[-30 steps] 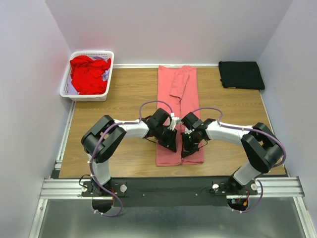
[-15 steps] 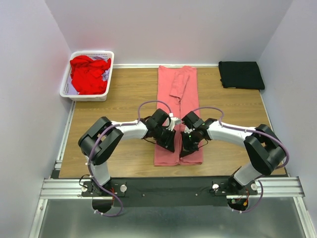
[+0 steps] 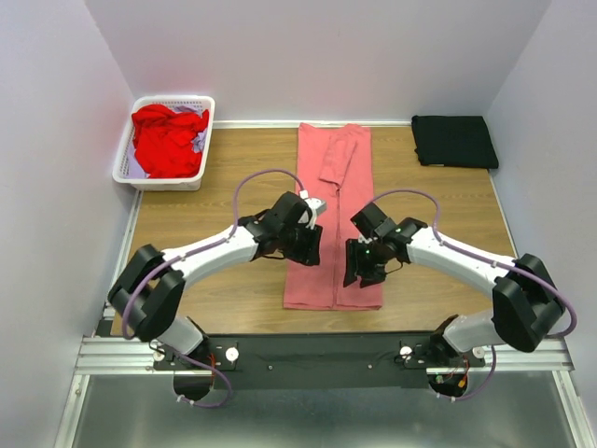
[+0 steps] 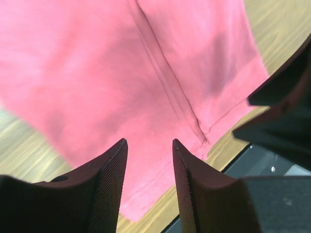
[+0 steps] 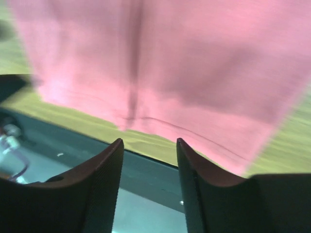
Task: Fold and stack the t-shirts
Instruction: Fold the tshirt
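Observation:
A pink t-shirt (image 3: 334, 191), folded lengthwise into a long strip, lies flat down the middle of the wooden table (image 3: 215, 280), one sleeve folded over its far end. My left gripper (image 3: 306, 250) hovers over the strip's left edge. It is open with nothing between the fingers, and the pink t-shirt (image 4: 121, 73) lies below the left gripper (image 4: 148, 141). My right gripper (image 3: 360, 271) stands over the strip's near right part, also open and empty. In the right wrist view the pink hem (image 5: 194, 58) lies beyond the right gripper (image 5: 149, 141).
A white basket (image 3: 131, 154) at the far left holds a crumpled red t-shirt (image 3: 166, 140) over something purple. A folded black t-shirt (image 3: 454, 141) lies at the far right corner. The black rail (image 3: 326, 350) runs along the table's near edge.
Both grippers have opened and let go of the pink t-shirt's near end. They have risen a little, and the strip now lies flat with its hem closer to the near edge.

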`<state>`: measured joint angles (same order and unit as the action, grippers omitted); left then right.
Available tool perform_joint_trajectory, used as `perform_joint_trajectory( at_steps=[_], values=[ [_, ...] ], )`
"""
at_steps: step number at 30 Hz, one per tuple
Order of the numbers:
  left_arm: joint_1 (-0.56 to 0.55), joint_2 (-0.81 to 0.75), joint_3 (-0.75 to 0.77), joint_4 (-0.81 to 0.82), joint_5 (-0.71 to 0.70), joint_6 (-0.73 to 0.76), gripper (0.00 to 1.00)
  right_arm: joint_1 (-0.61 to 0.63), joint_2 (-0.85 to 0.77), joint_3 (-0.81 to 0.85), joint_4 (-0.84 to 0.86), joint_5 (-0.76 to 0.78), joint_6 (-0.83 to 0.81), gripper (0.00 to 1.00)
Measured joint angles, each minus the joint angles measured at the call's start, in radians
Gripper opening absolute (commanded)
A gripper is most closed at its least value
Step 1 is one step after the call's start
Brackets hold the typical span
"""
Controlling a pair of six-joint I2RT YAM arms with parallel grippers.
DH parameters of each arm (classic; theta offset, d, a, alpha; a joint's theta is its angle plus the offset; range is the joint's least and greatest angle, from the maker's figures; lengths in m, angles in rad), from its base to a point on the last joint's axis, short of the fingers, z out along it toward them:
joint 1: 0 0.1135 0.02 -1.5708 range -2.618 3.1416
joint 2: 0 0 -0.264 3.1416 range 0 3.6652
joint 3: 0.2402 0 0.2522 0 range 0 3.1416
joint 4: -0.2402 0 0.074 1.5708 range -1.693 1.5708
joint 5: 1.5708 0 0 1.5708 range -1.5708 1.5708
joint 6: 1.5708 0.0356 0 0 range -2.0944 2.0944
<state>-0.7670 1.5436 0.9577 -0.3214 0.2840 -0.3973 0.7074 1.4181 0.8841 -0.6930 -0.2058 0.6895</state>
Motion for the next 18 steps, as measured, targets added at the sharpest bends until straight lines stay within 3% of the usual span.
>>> perform_joint_trajectory(
  at_steps=[6,10,18],
  values=[
    [0.013,-0.132,-0.021,-0.047,-0.129,-0.043,0.59,-0.029,-0.043,-0.048,-0.115,0.115,0.030,0.59],
    [0.024,-0.222,-0.118,-0.064,-0.203,-0.085,0.63,-0.049,-0.097,-0.111,-0.165,0.173,0.076,0.59],
    [0.030,-0.255,-0.246,-0.094,-0.255,-0.124,0.63,-0.127,-0.175,-0.211,-0.142,0.204,0.105,0.56]
  ],
)
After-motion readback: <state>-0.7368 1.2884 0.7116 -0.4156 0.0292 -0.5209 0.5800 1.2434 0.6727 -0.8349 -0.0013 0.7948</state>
